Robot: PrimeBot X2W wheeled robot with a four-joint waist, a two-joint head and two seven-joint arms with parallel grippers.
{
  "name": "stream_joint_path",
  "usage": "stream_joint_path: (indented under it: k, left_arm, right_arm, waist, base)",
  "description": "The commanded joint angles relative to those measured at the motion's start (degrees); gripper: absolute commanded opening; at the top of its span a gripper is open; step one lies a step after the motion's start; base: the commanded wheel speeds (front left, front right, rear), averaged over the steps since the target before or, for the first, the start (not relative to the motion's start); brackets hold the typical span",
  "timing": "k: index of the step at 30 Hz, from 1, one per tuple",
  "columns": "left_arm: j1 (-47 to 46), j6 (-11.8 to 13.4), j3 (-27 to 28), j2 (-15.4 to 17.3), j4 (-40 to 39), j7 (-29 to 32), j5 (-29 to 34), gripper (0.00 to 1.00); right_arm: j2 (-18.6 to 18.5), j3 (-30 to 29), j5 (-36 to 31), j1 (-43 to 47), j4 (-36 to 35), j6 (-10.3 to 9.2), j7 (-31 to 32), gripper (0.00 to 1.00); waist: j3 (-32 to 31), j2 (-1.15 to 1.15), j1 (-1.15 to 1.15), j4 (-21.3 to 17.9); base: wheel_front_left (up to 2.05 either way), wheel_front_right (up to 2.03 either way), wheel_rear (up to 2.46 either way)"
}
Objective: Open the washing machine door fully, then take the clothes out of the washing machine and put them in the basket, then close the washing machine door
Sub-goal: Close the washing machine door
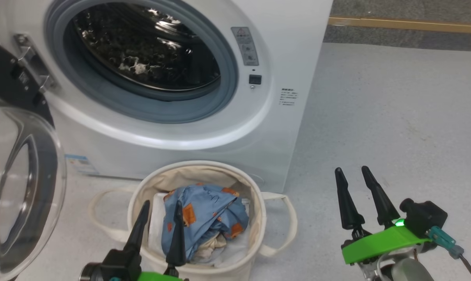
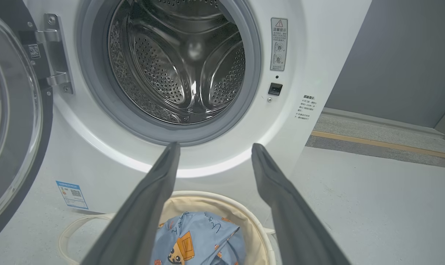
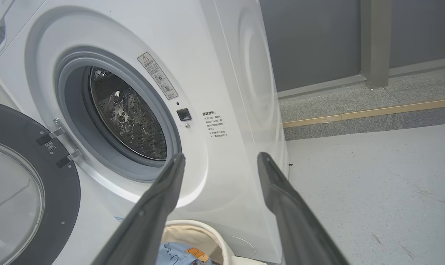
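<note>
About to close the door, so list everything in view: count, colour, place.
washing machine: one, white, ahead
washing machine door: one, black and glass, open at left
drum: one, steel, inside the machine, no clothes seen
basket: one, cream, before the machine
clothes: one bundle, light blue, in the basket
sheet: one, white, beneath the clothes
sticker: one, blue, machine's lower left
floor: one, grey, all around
left gripper: one, dark, open above the basket
right gripper: one, dark, open, right of basket

The clothes [image 1: 204, 214] fill the basket [image 1: 198, 166]; washing machine door [image 1: 21, 183] hangs open.
</note>
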Motion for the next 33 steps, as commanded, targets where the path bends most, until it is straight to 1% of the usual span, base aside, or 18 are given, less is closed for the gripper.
stream_joint_path:
  k: [1,12,14,15,19,26,33]
  left_arm:
    - [-2.0,-0.3,1.5,0.4,-1.5,-0.3,0.3,1.00]
    - [-2.3,0.0,1.1,0.4,-1.3,-0.3,0.4,1.00]
    - [-2.4,-0.2,1.0,0.4,-1.7,-0.3,0.8,1.00]
    - [-2.6,-0.1,1.0,0.4,-2.0,-0.3,2.0,1.00]
    - [-2.5,0.5,0.8,0.4,-2.4,-0.3,3.2,1.00]
    - [-2.8,0.9,0.1,0.4,-2.7,-0.3,3.6,1.00]
    - [-3.0,1.3,-0.5,0.4,-2.5,-0.3,3.4,1.00]
  right_arm:
    - [0.1,1.3,-0.3,-1.9,-1.7,0.02,-0.3,1.00]
    - [0.1,1.2,-0.5,-1.9,-1.7,0.02,-0.3,1.00]
    - [0.1,1.2,-0.4,-2.0,-1.7,0.02,-0.3,1.00]
    - [0.1,1.2,-0.4,-2.0,-1.7,0.02,-0.3,1.00]
    - [0.1,1.3,-0.4,-2.0,-1.7,0.02,-0.3,1.00]
    - [0.1,1.6,-0.5,-2.0,-1.9,0.02,-0.3,1.00]
    - [0.1,2.3,-0.7,-2.1,-2.2,0.02,-0.3,1.00]
  waist:
    - [0.0,0.00,0.00,0.0]
    - [0.3,0.00,0.00,0.4]
    - [0.4,0.00,0.00,0.5]
    - [0.4,0.00,0.00,0.6]
    - [0.5,0.00,0.00,0.8]
    - [1.0,0.00,0.00,1.8]
    - [1.3,0.00,0.00,4.0]
  base:
    - [-1.67,1.16,0.51]
    - [-2.24,1.67,0.57]
    - [-2.37,1.80,0.56]
    - [-2.28,1.81,0.47]
    - [-1.76,1.64,0.12]
    - [-0.95,0.95,0.00]
    - [-0.11,0.11,0.00]
